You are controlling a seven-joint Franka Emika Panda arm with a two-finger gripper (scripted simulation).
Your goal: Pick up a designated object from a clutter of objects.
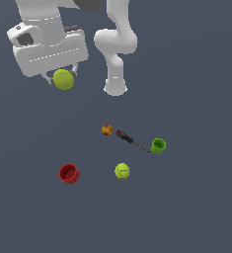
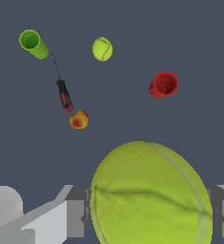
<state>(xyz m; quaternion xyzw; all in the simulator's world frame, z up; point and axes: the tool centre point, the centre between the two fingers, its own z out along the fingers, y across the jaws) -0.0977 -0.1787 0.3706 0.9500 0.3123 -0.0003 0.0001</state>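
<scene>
Ball [image 1: 63,79] is clamped between my fingers [image 2: 75,217], one pad on each side, and hangs high above the floor, well clear of everything else. In the wrist view it fills the foreground, its seam running across the near face; my gripper [image 1: 62,80] is closed on it and nothing else touches it. Below on the floor, well apart from my load: second ball [image 1: 122,171], red cup [image 1: 68,173] standing upright, green cup [image 1: 158,146] standing upright, screwdriver [image 1: 127,138] with its tip toward the green cup, and fruit [image 1: 107,130] just beside the screwdriver's handle. Judgement: the pick itself looks done, and the step in hand is the lift or hold at height. Next move calls only for steady squeeze and no jerky travel; a fuzzy round ball held at two points could roll out of the pads if the grip relaxes or the wrist swings. I cannot tell how close to its middle the pads sit, since the ball hides them.
</scene>
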